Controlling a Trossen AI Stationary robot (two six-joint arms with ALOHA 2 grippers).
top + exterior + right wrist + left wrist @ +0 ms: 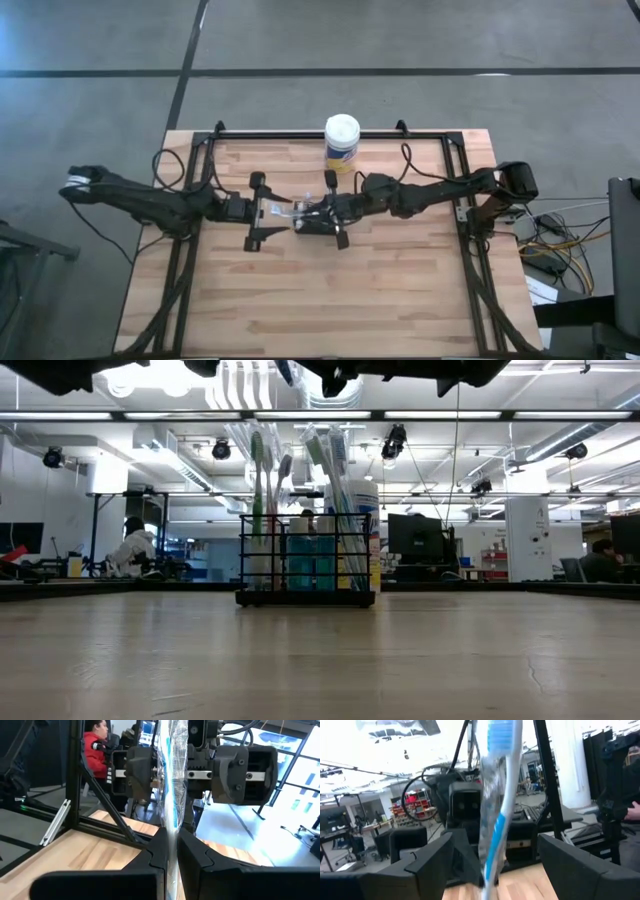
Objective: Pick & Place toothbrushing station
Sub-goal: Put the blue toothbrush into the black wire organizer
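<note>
The toothbrushing station point(305, 560) – a black wire caddy of wrapped toothbrushes – stands mid-desk point(300, 300), just in front of a yellow-labelled canister point(342, 143). The right tool point(318, 217) is clamped narrow on a wrapped toothbrush point(172, 780) above the caddy. The left tool point(262, 211) faces it, spread wide – a blue-and-white toothbrush point(500, 795) between its fingers, ungripped

One caddy point(305, 565), one canister point(342, 142)
</note>
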